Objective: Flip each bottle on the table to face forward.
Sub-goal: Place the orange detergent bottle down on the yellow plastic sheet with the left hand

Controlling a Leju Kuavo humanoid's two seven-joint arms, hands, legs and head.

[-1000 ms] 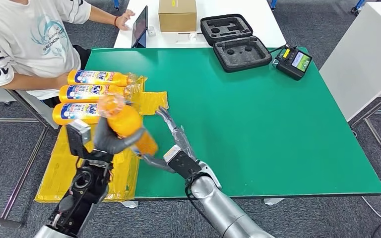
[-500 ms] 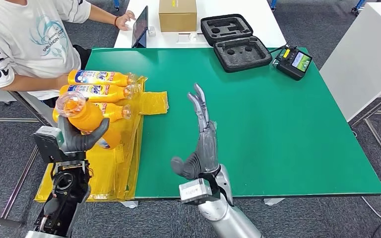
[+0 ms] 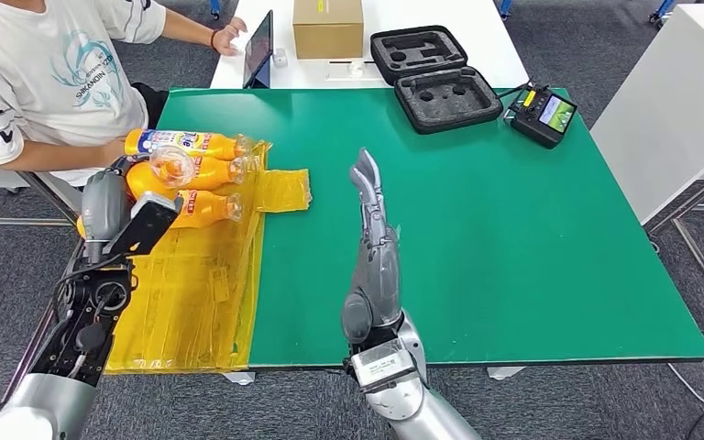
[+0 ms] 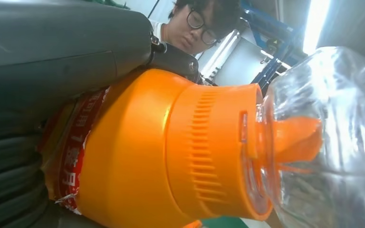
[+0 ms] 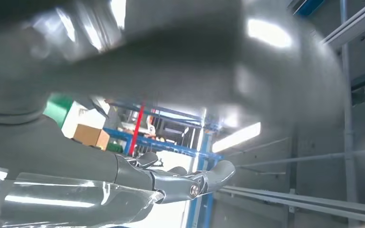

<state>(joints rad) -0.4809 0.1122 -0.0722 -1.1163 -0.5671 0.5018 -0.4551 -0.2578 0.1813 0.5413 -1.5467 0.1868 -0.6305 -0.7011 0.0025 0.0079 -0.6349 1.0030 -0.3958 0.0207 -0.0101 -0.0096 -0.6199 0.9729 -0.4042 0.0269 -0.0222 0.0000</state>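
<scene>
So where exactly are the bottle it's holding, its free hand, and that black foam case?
held bottle (image 3: 172, 168), head view, on its clear cap.
right hand (image 3: 373, 240), head view, on the palm's middle.
foam case (image 3: 446, 97), head view, on the lower tray's foam.

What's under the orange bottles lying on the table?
A crinkly yellow plastic sheet lies under the orange bottles, spread over the green table's left end. The left hand holding one bottle covers part of the stack, so the rest beneath is hidden.
</scene>
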